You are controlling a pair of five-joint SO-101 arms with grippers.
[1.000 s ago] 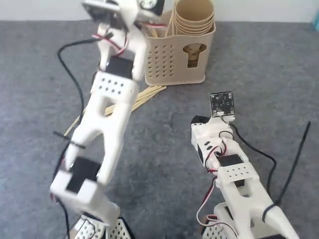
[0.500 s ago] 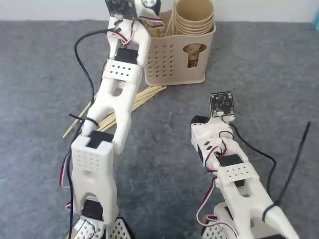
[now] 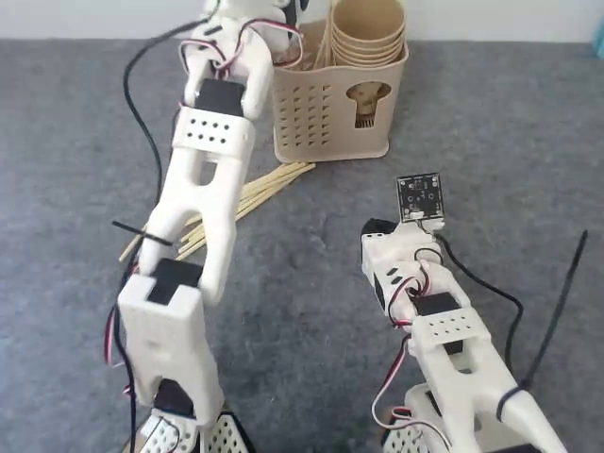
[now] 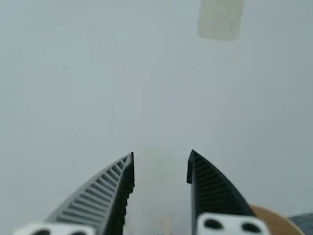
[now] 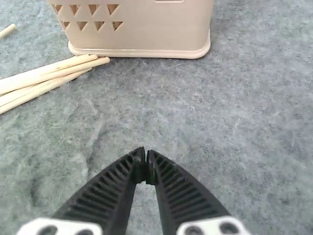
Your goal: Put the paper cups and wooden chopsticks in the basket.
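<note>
the paper cups (image 3: 368, 33) sit stacked in the basket (image 3: 330, 109) at the far side of the grey desk (image 3: 528, 170), with wooden chopsticks (image 3: 307, 55) upright beside them. loose chopsticks (image 3: 274, 181) lie on the desk just before the basket (partly under the left arm (image 3: 203, 189)). the left jaws are apart and empty, up by the basket's left rim. the right jaws are pressed together, low over the desk.

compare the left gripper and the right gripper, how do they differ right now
1. The left gripper has its jaws apart; the right gripper has them closed tip to tip.
2. The left gripper faces a pale wall; the right gripper points down at the grey mat, with the basket and loose chopsticks ahead of it.
Shared: both have black ribbed fingers, and neither holds anything.
</note>
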